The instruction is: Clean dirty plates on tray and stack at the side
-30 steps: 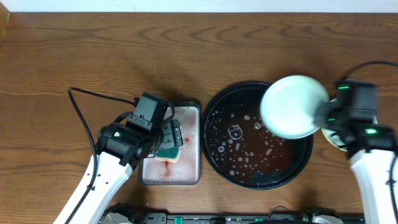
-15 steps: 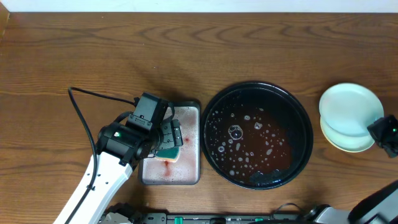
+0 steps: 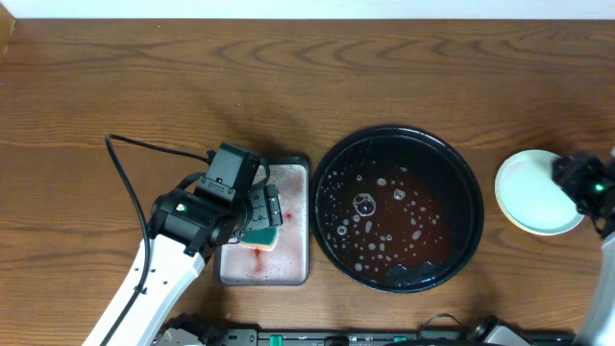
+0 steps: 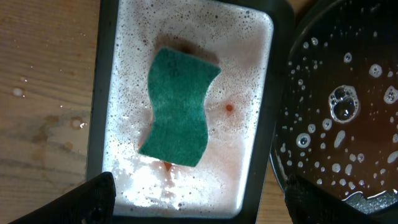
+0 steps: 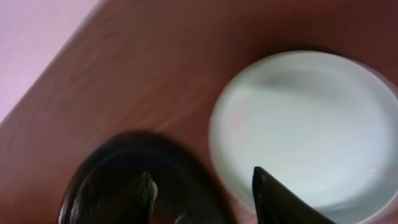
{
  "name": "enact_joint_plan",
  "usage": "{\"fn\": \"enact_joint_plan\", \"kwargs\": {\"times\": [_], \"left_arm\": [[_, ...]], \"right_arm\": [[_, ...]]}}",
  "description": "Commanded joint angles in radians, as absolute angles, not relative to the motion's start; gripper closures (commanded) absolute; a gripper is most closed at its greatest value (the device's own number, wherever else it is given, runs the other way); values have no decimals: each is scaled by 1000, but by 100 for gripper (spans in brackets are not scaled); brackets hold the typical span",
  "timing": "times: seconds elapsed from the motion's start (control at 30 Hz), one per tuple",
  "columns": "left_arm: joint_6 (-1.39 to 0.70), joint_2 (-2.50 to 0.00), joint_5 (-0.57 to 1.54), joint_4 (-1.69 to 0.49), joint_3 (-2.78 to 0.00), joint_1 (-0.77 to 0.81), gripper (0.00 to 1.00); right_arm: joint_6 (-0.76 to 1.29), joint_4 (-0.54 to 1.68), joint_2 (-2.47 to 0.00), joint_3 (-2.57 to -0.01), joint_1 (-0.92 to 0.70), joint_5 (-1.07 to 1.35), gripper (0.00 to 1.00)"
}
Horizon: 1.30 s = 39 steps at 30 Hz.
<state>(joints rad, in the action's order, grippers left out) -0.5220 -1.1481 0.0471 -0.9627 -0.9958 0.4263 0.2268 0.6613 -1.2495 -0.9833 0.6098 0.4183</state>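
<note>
Stacked plates sit just right of the black tray (only sudsy red water inside). The right gripper, fingers apart and empty, hovers over the stack's right edge; the left gripper, likewise spread, hangs well apart above the sponge.

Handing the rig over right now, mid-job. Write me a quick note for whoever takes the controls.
Left gripper: open, over the teal sponge lying in the grey tray.
Right gripper: open, empty, by the plate stack on the table right of the black tray.
Done: no plate on the black tray, only sudsy reddish water; top plate looks clean but for a faint pink smear near its edge.
Left: stack count unclear; verify it, then park both arms.
</note>
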Motion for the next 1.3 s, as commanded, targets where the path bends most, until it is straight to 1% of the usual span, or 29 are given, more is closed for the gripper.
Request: {"fn": "enact_joint_plan", "kwargs": {"times": [0.0, 0.23, 0.33, 0.5, 0.57, 0.6, 0.63, 0.87, 1.27], "left_arm": [[-516, -1144, 45, -964, -997, 421, 13], [-516, -1144, 45, -964, -997, 421, 13], [-516, -1144, 45, -964, -997, 421, 13], [-516, -1144, 45, -964, -997, 421, 13], [-516, -1144, 45, -964, -997, 421, 13], [-516, -1144, 45, -964, -997, 421, 13], [-516, -1144, 45, -964, -997, 421, 13], [-516, -1144, 45, -964, -997, 421, 13], [-516, -1144, 45, -964, -997, 421, 13]], "right_arm": [[142, 727, -1104, -995, 424, 472, 50], [57, 849, -1033, -995, 148, 472, 50], [31, 882, -1037, -995, 87, 471, 50], [16, 893, -1039, -995, 25, 473, 45], [-6, 889, -1033, -995, -4, 494, 36], [-24, 886, -1026, -995, -23, 513, 28], [-39, 882, -1018, -995, -47, 517, 1], [-38, 869, -968, -995, -145, 529, 1], [-41, 889, -965, -994, -152, 513, 1]]}}
